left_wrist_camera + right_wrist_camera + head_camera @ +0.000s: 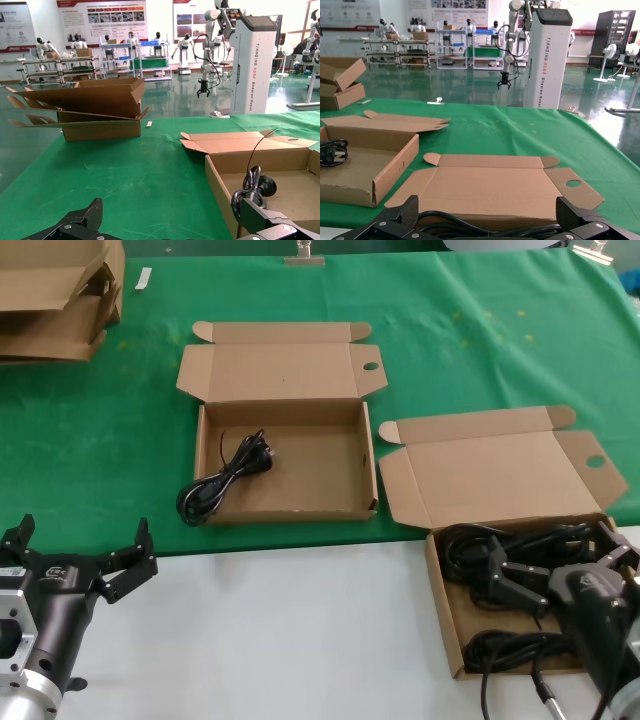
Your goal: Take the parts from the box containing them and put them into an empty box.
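while its fingers stand spread, the right end effector (563,578) hangs just above the cords (500,570).

My left gripper (80,550), black with forked metal fingers on a silver wrist, hovers low with its jaws spread wide. My right gripper (565,575), black too, reaches no further forward than the left one, jaws likewise spread wide.

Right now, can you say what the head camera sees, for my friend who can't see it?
The right tool hangs open over a cardboard box of black power cords on a white table. Farther back on green cloth, a second open box holds one cord, its loop over the front-left edge. The left tool is open, low at left.
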